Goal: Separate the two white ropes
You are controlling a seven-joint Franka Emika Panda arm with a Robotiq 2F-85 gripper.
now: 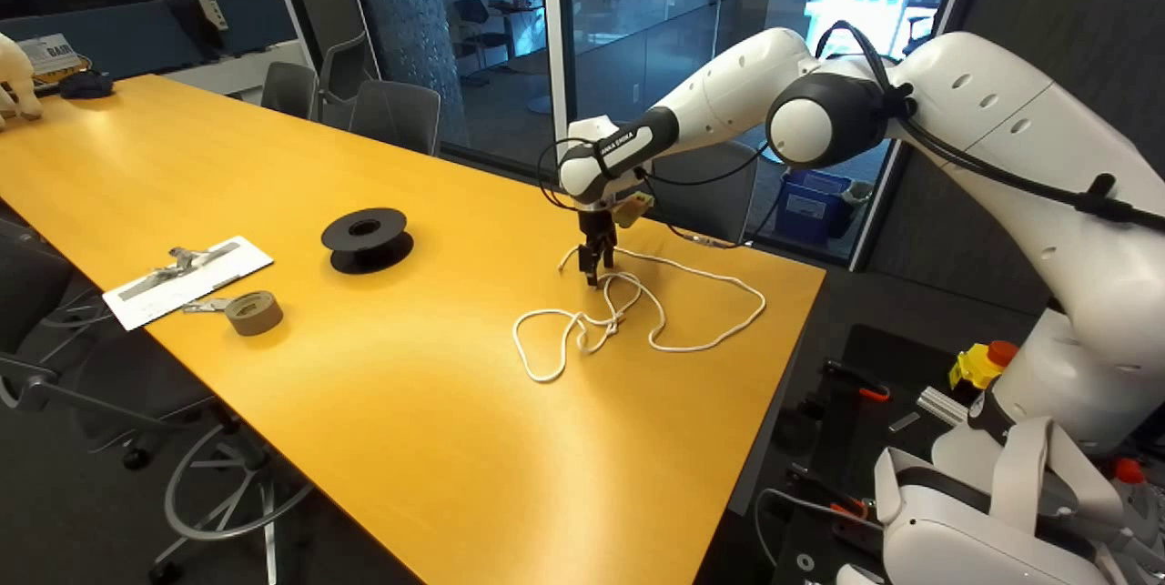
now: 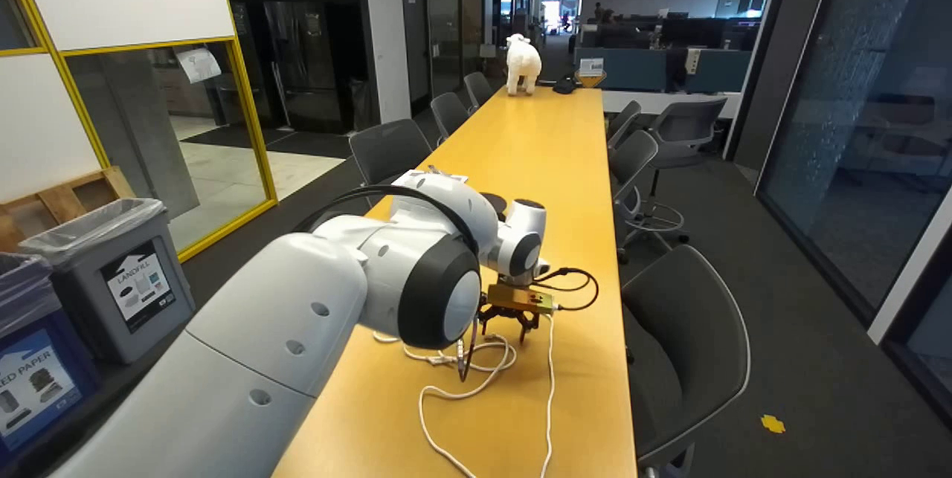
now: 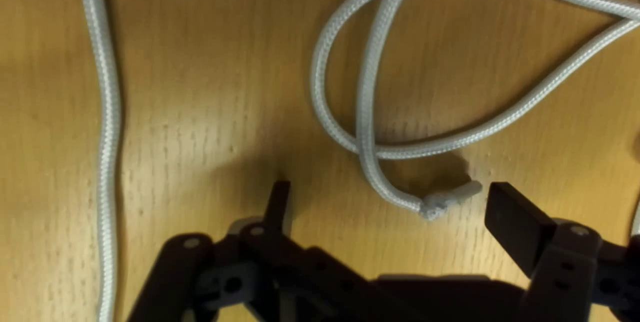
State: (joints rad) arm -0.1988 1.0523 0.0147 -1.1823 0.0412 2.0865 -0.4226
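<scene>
White ropes lie loosely tangled on the wooden table. In an exterior view, a small loop (image 1: 546, 378) lies left of a crossing and a wide curve (image 1: 701, 349) lies to the right. Rope also shows in an exterior view (image 2: 551, 389). I cannot tell which strands belong to which rope. My gripper (image 1: 602, 276) points down over the far side of the tangle, also in an exterior view (image 2: 503, 334). In the wrist view the gripper (image 3: 390, 186) is open, with a frayed rope end (image 3: 435, 207) between its fingers. A loop (image 3: 322, 61) crosses ahead; a separate strand (image 3: 107, 136) runs left.
A black spool (image 1: 367, 241) stands farther along the table (image 1: 455, 458). A brown tape roll (image 1: 254, 314) and a white clipboard (image 1: 187, 283) lie near a long edge. A grey chair (image 2: 692, 344) stands close beside the table.
</scene>
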